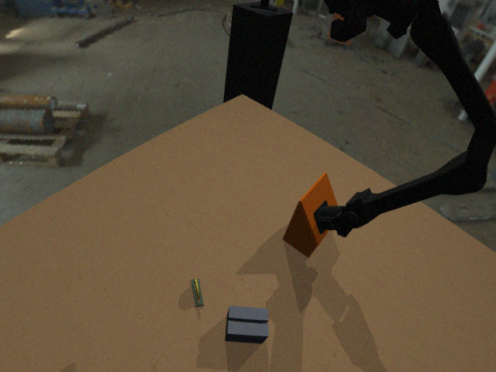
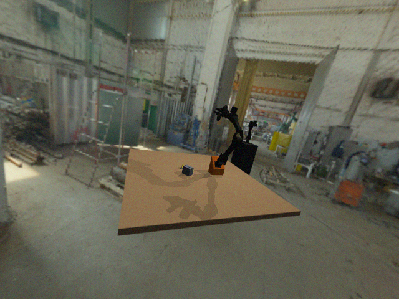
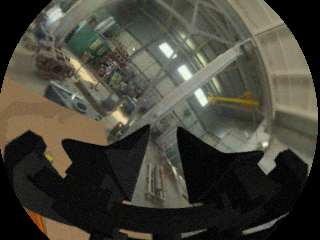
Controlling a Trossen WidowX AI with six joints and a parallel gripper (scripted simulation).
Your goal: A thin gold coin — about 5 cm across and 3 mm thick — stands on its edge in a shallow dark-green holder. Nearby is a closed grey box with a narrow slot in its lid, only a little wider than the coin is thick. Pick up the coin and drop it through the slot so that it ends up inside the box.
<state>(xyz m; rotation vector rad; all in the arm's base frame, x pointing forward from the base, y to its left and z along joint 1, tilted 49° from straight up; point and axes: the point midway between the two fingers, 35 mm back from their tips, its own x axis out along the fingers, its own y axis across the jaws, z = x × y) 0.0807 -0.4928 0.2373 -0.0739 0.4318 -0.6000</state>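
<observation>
Gold coin (image 1: 194,286) on edge in dark-green holder (image 1: 198,298), just left of grey box (image 1: 247,325) on table (image 1: 120,240) in the top view, not touching it. Narrow dark slot across the box lid. Tilted orange block (image 1: 308,224) well beyond the grey box, farther back and right. Claw (image 1: 322,218) raised in the air, far from the grey box; fingers partly spread, pinching nothing.
</observation>
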